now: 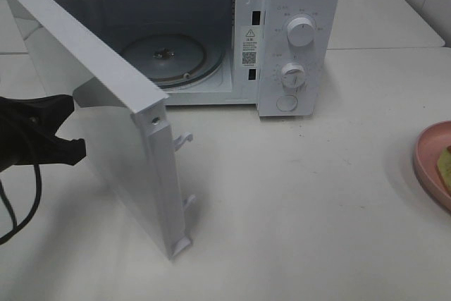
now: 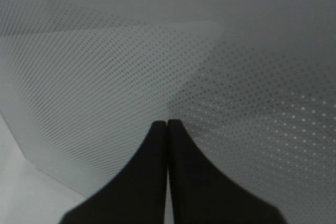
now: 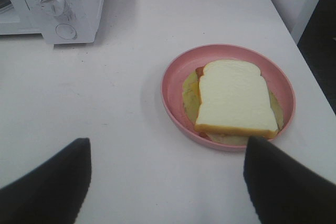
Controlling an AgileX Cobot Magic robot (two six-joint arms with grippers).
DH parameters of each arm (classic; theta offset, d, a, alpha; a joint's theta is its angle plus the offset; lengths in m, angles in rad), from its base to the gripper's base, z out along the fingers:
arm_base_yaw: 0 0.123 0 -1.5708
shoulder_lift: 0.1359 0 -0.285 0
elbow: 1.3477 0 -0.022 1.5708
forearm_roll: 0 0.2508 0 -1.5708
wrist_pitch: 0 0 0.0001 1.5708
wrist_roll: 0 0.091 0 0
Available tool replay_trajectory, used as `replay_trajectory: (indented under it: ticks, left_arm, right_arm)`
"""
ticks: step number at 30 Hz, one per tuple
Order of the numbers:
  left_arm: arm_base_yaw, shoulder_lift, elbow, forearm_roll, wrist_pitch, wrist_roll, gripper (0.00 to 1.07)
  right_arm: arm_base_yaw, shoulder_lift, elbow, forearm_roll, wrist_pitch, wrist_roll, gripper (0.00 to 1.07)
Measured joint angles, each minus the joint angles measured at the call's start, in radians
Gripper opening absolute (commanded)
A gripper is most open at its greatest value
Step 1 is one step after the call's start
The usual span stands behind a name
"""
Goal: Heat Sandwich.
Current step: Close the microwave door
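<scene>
Left gripper (image 2: 167,129): fingers pressed together, nothing between them, tips close against the dotted window of the microwave door (image 1: 106,111). In the high view the gripper (image 1: 70,128) sat on the outer side of that door, on the side away from the microwave (image 1: 282,40).

Right gripper (image 3: 167,177): fingers (image 3: 44,182) spread wide, holding nothing, hovering above the table (image 3: 131,51) just short of the plate (image 3: 173,85), on the side away from the microwave (image 3: 63,3).

Sandwich (image 3: 233,103): pale bread slice with a tan crust over a yellow layer, lying flat in the pink plate, well apart from the microwave, off its control-panel side. In the high view only an edge of plate (image 1: 428,163) and sandwich (image 1: 445,167) showed.

Microwave: white, door swung wide open, glass turntable (image 1: 165,58) inside, two knobs (image 1: 301,33) and a round button on the panel.
</scene>
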Motion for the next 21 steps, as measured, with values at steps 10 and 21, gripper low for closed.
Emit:
replay_trajectory:
  ticks: [10, 21]
  left_arm:
    - [-0.133, 0.091, -0.129, -0.127, 0.0, 0.047, 0.0]
    - [-0.172, 0.173, -0.283, -0.186, 0.063, 0.055, 0.0]
  right_arm:
    - [0.0, 0.0, 0.0, 0.0, 0.0, 0.0, 0.76]
    - [0.0, 0.0, 0.0, 0.0, 0.0, 0.0, 0.76]
